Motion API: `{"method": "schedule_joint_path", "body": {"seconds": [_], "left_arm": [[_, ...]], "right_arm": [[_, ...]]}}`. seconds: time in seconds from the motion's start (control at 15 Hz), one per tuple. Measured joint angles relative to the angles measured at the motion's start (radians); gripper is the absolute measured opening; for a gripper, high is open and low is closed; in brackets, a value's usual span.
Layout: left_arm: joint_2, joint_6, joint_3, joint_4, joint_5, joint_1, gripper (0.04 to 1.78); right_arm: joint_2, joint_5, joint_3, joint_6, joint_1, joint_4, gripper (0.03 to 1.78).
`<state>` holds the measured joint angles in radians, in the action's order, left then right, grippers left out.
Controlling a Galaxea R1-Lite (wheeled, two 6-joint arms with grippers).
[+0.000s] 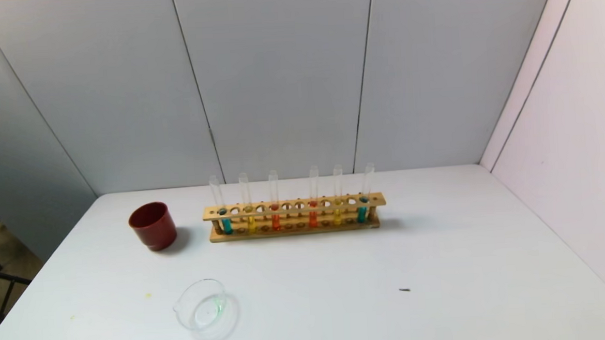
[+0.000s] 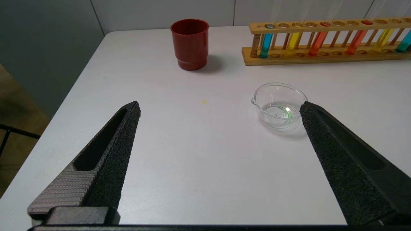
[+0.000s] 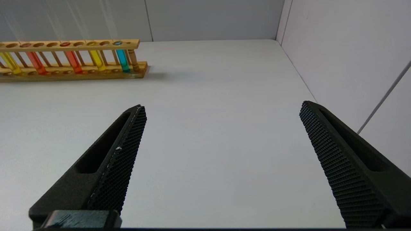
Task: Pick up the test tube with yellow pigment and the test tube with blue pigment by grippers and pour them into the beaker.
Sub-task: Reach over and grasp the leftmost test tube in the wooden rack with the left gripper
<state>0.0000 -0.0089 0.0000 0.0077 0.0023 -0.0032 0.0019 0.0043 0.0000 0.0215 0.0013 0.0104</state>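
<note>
Head view shows neither gripper; both fingers spread wide, empty; grip yellow pigment tube (image 1: 251, 222) above wooden rack (image 1: 295, 227) rail, lift straight up

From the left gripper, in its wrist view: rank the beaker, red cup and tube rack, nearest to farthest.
Left gripper is open and holds nothing.
1. Beaker: closest, on the table just past one fingertip.
2. Red cup: farther back, toward the table's left edge.
3. Tube rack: at the back, to the right of the cup; only slightly deeper than the cup, so 2 and 3 are near each other.
</note>
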Motion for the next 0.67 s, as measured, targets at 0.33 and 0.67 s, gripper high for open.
{"method": "schedule_joint_path", "body": {"seconds": [0.33, 0.67], "left_arm": [[0.0, 0.0, 0.0, 0.0, 0.0, 0.0, 1.75], [0.0, 0.005, 0.0, 0.002, 0.003, 0.0, 1.75]], "right_arm": [[0.0, 0.0, 0.0, 0.0, 0.0, 0.0, 1.74], [0.0, 0.0, 0.0, 0.0, 0.0, 0.0, 1.74]]}}
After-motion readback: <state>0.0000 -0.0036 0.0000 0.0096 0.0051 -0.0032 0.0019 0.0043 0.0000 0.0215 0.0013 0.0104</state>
